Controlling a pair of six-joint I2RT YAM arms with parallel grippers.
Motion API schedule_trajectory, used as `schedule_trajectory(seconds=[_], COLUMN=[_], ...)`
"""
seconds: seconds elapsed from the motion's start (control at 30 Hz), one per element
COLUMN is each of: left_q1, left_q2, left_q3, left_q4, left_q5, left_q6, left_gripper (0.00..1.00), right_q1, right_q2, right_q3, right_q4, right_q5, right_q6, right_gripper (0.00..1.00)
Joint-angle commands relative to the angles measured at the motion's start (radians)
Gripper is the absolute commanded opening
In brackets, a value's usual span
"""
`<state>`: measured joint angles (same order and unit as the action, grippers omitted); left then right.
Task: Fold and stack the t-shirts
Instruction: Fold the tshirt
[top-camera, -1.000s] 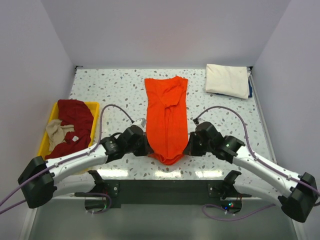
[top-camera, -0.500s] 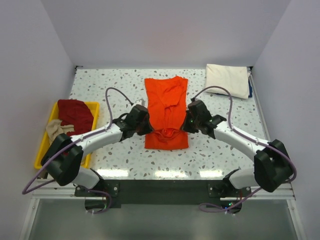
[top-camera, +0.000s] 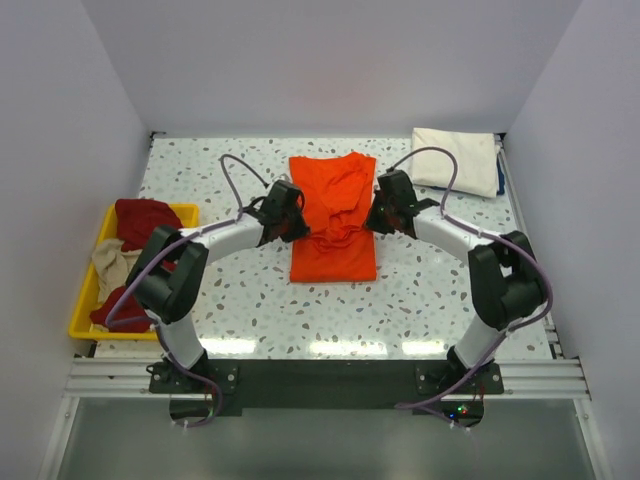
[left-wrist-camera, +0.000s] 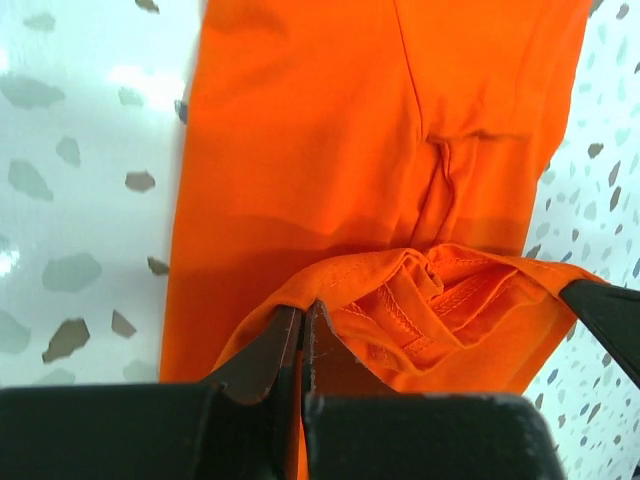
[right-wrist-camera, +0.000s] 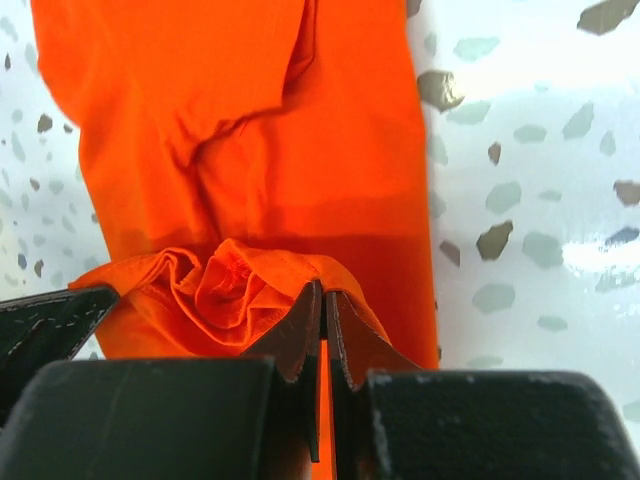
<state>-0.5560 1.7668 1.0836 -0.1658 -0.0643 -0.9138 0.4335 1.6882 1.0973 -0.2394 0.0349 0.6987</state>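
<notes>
Speckled table: left gripper, right gripper pinch orange t-shirt.

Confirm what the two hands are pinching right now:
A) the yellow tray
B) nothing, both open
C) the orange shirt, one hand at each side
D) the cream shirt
C: the wrist views show the left hand and the right hand each shut on a bunched fold of the orange shirt, while the cream shirt lies apart at the far right corner.
</notes>
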Motion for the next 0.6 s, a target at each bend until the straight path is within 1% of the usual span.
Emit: schedule_trajectory(seconds=[0.0, 0.17, 0.3, 0.37, 0.57], left_q1=[0.036, 0.067, 0.096, 0.114, 0.143], left_q2=[0.029, 0.069, 0.085, 0.091, 0.137], left_q3=[0.09, 0.156, 0.164, 0.162, 0.196], left_q4=[0.04, 0.023, 0.025, 0.035, 0.049], left_q5=[0.026, 0.053, 0.06, 0.095, 0.129], left_q6=[0.01, 0.016, 0.012, 0.013, 0.038], left_gripper=[0.0, 0.0, 0.0, 0.0, 0.0], right_q1=[-0.033, -0.062, -0.081, -0.091, -0.114], right_q2=[0.037, 0.097, 0.12, 0.133, 0.169], right_q3=[0.081, 0.137, 0.162, 0.177, 0.202], right_q4=[0.055, 0.055, 0.058, 0.054, 0.06], right_q5=[-0.021, -0.062, -0.076, -0.089, -0.122], right_q6=[-0.018, -0.013, -0.011, -0.007, 0.002], right_gripper=[0.0, 0.0, 0.0, 0.0, 0.0])
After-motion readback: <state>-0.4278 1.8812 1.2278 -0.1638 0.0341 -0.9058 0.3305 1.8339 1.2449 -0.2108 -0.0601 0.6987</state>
